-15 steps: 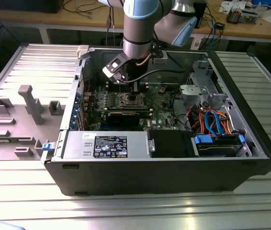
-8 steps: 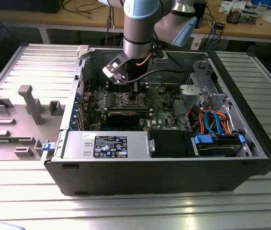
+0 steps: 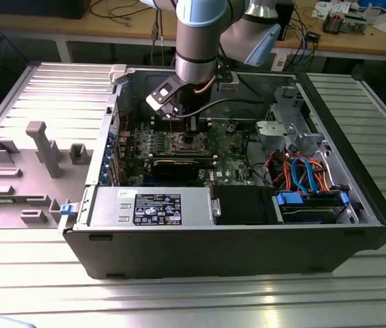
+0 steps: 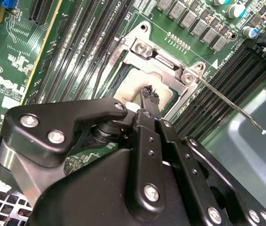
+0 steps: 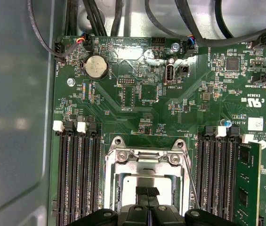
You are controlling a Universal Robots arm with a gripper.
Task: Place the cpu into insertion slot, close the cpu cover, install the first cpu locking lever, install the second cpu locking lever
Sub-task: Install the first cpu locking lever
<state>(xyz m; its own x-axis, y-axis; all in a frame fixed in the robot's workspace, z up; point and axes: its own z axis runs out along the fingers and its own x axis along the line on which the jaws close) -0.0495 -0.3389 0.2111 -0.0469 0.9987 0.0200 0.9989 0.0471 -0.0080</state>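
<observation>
An open computer case lies on its side with my gripper [image 3: 191,126] reaching down into it over the insertion slot [image 3: 188,141] on the green board. In both wrist views the silver-grey cpu [image 5: 132,181] [image 4: 132,90] sits in the slot. The silvery cpu cover [image 5: 147,162] [image 4: 163,63] lies flat around it, framing its top in the window. The black fingers are pressed together, and the gripper [image 5: 147,191] [image 4: 148,92] sits just over the cpu's top with nothing between them. A thin wire locking lever [image 4: 231,106] [image 5: 192,188] sticks out free beside the socket.
Long memory slots [image 5: 78,174] flank the socket, and a memory stick [image 5: 248,183] stands on one side. A black expansion card [image 3: 182,165], a power supply [image 3: 152,206] and a drive cage with coloured cables [image 3: 309,178] crowd the case. A grey plastic fixture [image 3: 42,150] lies at the exterior view's left.
</observation>
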